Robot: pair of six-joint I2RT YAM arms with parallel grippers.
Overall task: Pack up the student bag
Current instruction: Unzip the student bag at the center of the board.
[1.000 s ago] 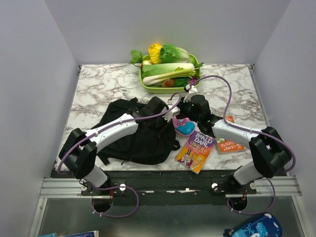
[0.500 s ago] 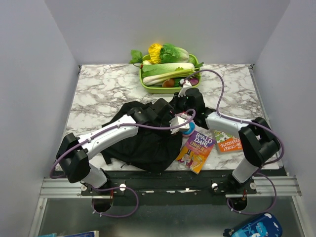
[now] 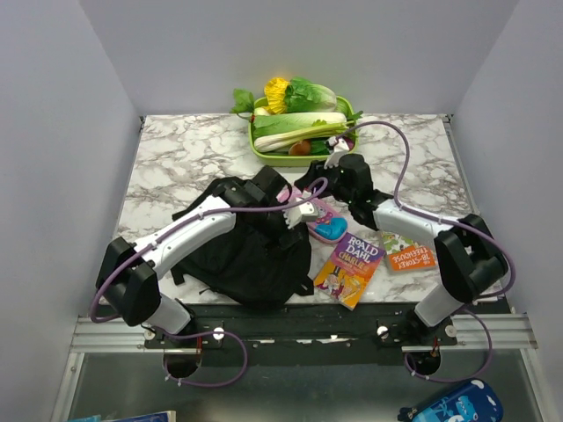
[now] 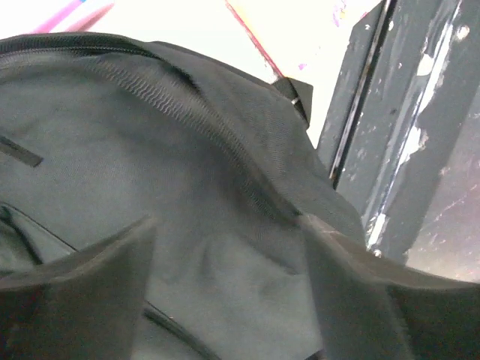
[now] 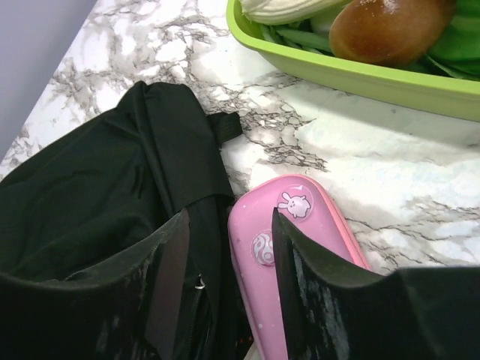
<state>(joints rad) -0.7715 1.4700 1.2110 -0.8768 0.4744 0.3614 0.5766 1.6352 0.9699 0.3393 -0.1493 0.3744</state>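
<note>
The student bag (image 3: 233, 251) is a black backpack lying at the front left of the marble table. My left gripper (image 3: 302, 211) is at its right edge, and in the left wrist view it (image 4: 225, 285) stands open right over the bag's dark fabric (image 4: 150, 165), with nothing between its fingers. My right gripper (image 3: 318, 180) hovers by the bag's far right corner. In the right wrist view it (image 5: 229, 277) is open above the seam where the black bag (image 5: 90, 187) meets a pink pencil case (image 5: 259, 270), and it grips neither.
A green tray (image 3: 264, 156) of vegetables stands at the back centre, close behind my right gripper. A Roald Dahl book (image 3: 350, 262) and an orange book (image 3: 409, 257) lie right of the bag. The pink pencil case (image 3: 327, 221) lies between bag and books.
Both grippers have gone from shut to open, letting go of the bag's fabric. My left gripper has drawn back a little to the left. The bag's right edge has settled.
</note>
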